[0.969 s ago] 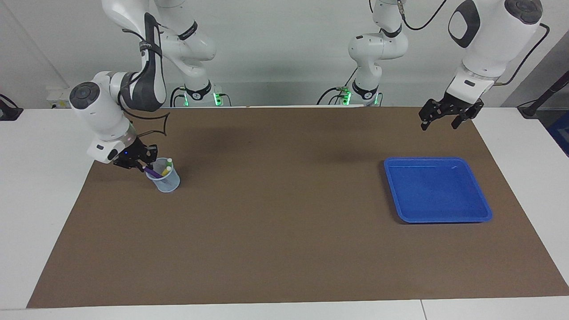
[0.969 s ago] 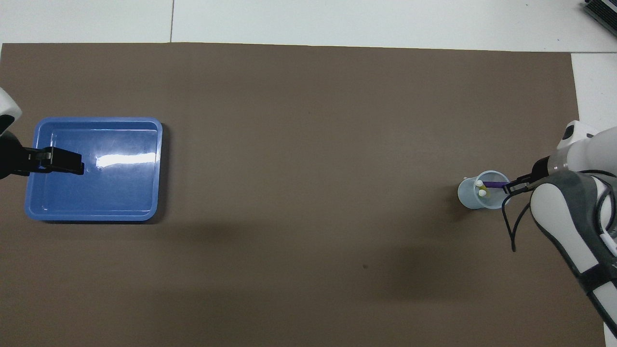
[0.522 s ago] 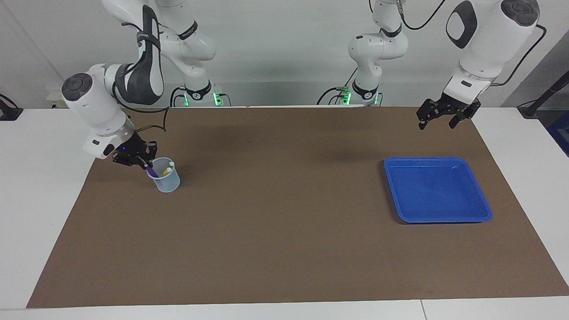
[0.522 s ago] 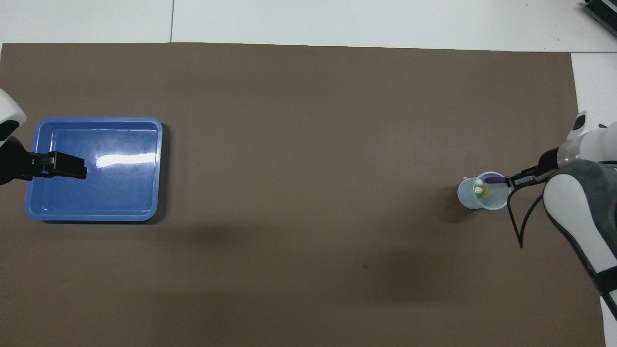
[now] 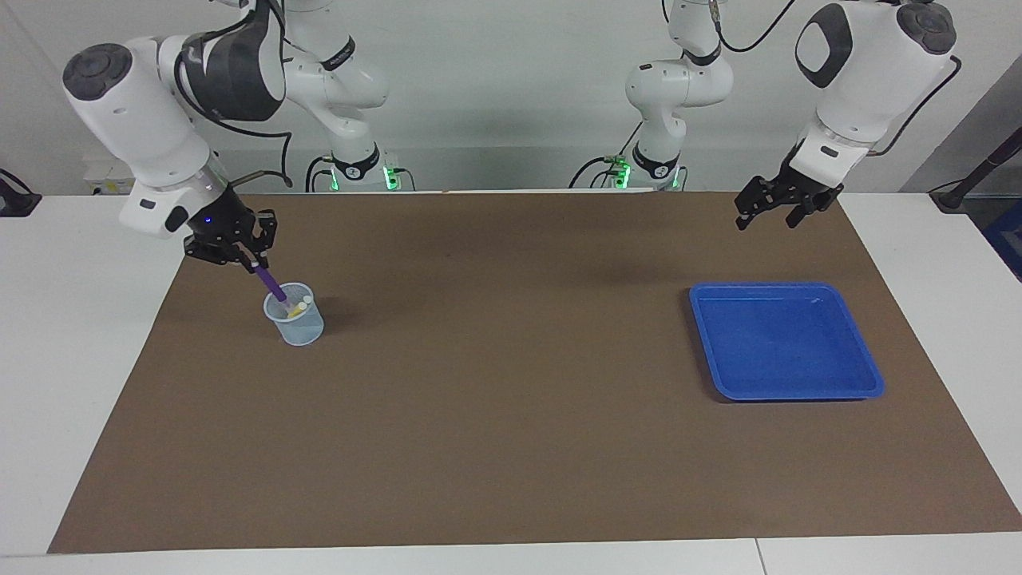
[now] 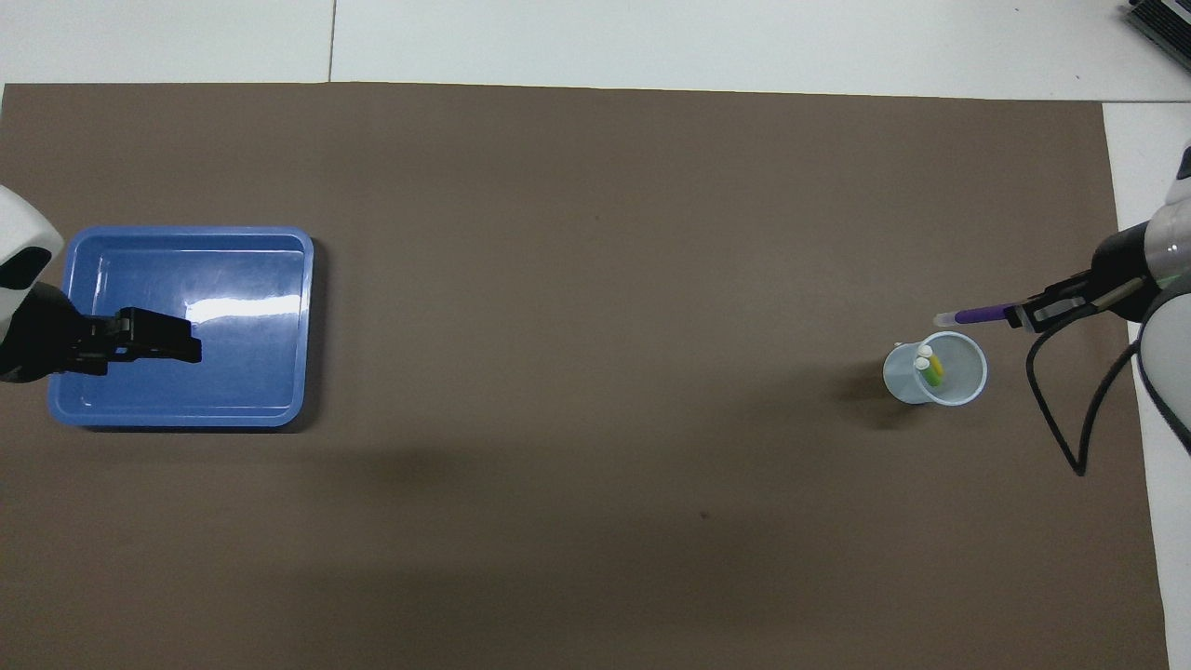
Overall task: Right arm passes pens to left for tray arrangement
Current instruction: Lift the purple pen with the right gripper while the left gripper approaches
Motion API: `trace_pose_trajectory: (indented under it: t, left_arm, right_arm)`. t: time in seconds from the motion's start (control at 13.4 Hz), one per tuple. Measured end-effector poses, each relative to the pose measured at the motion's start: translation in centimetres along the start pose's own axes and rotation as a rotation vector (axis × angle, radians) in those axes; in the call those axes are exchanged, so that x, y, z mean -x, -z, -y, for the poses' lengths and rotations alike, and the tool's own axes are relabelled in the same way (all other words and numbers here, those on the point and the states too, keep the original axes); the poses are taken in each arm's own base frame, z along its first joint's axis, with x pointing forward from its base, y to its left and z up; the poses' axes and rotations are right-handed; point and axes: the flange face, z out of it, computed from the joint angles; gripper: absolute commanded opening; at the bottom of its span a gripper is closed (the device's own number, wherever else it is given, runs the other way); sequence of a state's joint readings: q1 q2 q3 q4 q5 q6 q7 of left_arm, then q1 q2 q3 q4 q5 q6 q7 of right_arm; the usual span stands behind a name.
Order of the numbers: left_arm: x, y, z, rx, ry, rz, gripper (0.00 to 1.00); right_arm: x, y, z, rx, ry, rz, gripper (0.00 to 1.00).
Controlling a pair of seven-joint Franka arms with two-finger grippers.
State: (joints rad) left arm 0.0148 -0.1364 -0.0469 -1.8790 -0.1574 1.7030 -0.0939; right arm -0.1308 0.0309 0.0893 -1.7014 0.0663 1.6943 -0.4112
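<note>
My right gripper (image 5: 252,262) (image 6: 1016,316) is shut on the top of the purple pen (image 5: 270,281) (image 6: 972,314). The pen hangs slanted, its lower end clear of the mouth of the pale-blue cup (image 5: 297,326) (image 6: 933,372). The green and yellow pens (image 5: 301,306) (image 6: 929,365) stand inside the cup. The blue tray (image 5: 798,393) (image 6: 186,234) lies bare at the left arm's end of the table. My left gripper (image 5: 765,222) (image 6: 186,344) hangs open and high in the air by the tray; from overhead it overlaps the tray.
A brown mat (image 5: 511,415) covers most of the white table. The cup stands near the mat's edge at the right arm's end. A black cable (image 6: 1061,419) loops down from the right arm beside the cup.
My right gripper has risen from the cup's rim, drawing the purple pen up and out of the cup. The left gripper has drifted slightly toward the table's middle.
</note>
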Motion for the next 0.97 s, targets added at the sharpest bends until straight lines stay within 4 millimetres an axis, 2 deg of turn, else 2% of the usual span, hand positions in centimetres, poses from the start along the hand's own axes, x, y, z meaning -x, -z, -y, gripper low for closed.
trace_pose_trajectory:
  t: [0.15,0.45,0.82,0.97]
  left_arm:
    - [0.6,-1.3,-1.5,0.085,0.112,-0.013,1.00]
    - [2.4,-4.4,-7.2,0.265,0.403,-0.055,1.00]
    - [2.8,-4.1,-9.3,0.491,0.868,0.011,1.00]
    - [3.2,-4.8,-11.7,0.564,1.039,0.006,1.00]
  right_arm:
    - [-1.1,0.8,2.7,-0.072,-0.087,-0.037,0.00]
    - [-3.4,0.8,8.1,-0.213,-0.313,-0.080,0.00]
    - [-6.4,-0.8,16.9,-0.288,-0.524,-0.147,0.00]
    - [-7.3,-1.3,20.6,-0.355,-0.661,-0.175,0.00]
